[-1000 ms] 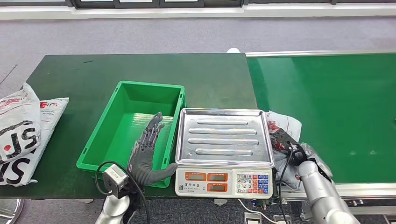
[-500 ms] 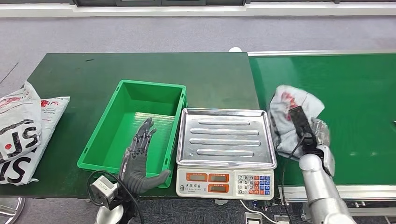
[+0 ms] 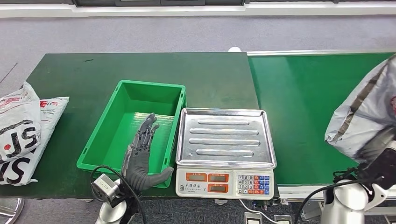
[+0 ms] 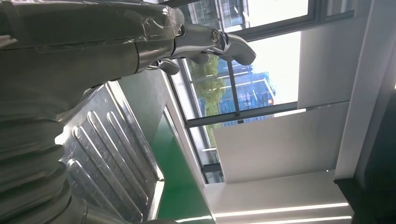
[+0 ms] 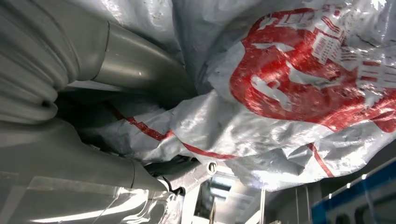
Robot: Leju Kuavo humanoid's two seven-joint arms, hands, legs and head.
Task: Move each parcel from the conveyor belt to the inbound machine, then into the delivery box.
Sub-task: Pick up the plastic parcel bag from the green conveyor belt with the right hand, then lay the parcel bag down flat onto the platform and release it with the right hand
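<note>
Head view: right hand (image 3: 379,150) grips 1 grey parcel (image 3: 363,116), lifted above the conveyor belt (image 3: 303,102) at 3 o'clock. To do this well, carry it level toward 9 o'clock and lower it flat onto the inbound machine (image 3: 224,140). Left hand (image 3: 140,154) hovers empty, fingers spread, over 1 green delivery box (image 3: 122,93). 2 bags (image 3: 23,135) lie at 9 o'clock.

Right wrist view: fingers (image 5: 135,65) press the parcel's red-printed film.
</note>
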